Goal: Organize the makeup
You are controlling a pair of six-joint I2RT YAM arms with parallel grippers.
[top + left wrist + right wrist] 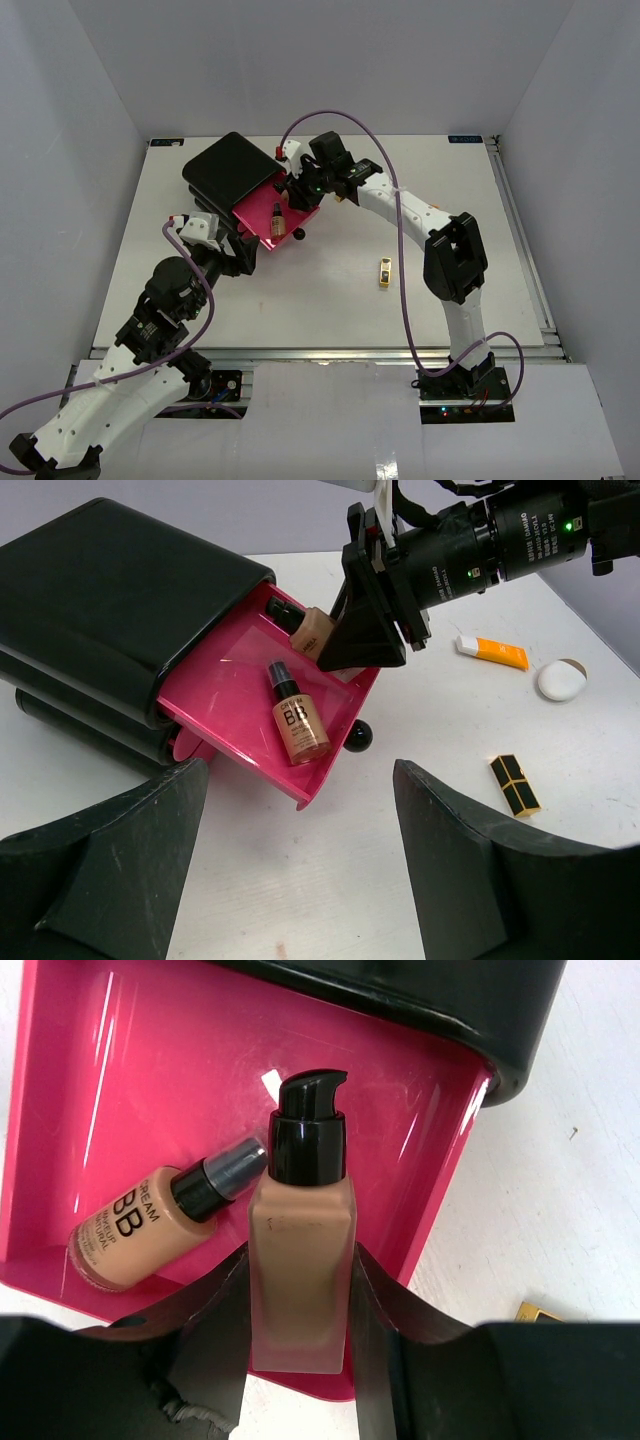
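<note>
Setting the bottle (300, 1250) down in the pink drawer (220, 670) looks like the job right now. The right pincer (300, 1310) has the bottle squeezed by its flat sides, low down. The black cap points toward the box (110, 590). This pincer is only partly open, just as wide as the bottle. The bottle is over the drawer, beside the BB bottle (298, 723) that lies flat inside. I cannot tell if it touches the drawer floor yet.

To do this well, I think the pincer should go low first, so the bottle does not drop and bounce. The bottle should land on bare pink floor next to the BB bottle, not on top of it. Then the pincer should open slowly and lift away, so it does not drag the bottle out.

The right arm reaches far across the counter (450, 720), bent at the elbow, with its wrist tipped down over the drawer. The left arm reaches up to the drawer's front corner. The left pincer (300, 780) is wide open and holds nothing. A tube (495, 652), a puff (560, 680) and a lipstick (514, 784) lie out on the counter.
</note>
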